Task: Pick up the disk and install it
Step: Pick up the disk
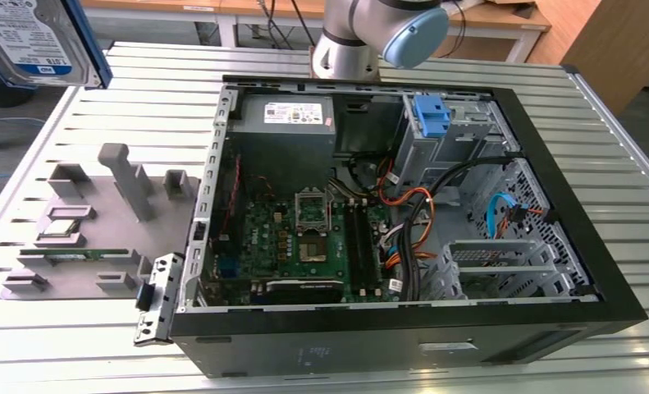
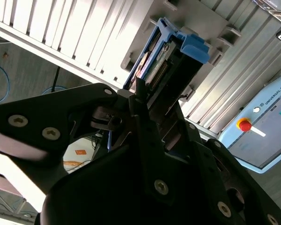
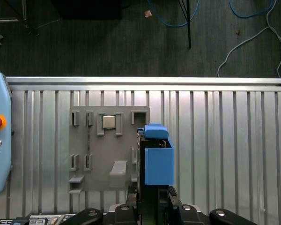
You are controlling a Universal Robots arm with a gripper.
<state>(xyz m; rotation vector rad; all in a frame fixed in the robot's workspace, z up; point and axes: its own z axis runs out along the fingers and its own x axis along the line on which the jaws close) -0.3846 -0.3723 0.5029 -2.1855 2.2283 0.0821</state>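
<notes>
The arm (image 1: 344, 45), a grey segment with a pale blue joint cap (image 1: 418, 33), stands at the edge of the table (image 1: 72, 353) along the exterior view's top. The black gripper (image 3: 154, 194) points straight down, raised well above the table near one long edge. In both wrist views its fingers (image 2: 141, 105) are clamped on the disk (image 3: 158, 164), which projects beyond them.

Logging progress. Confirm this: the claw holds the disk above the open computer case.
Not right. The claw holds the disk above the edge of the grey tray, not the computer case, as the first wrist view shows.
</notes>
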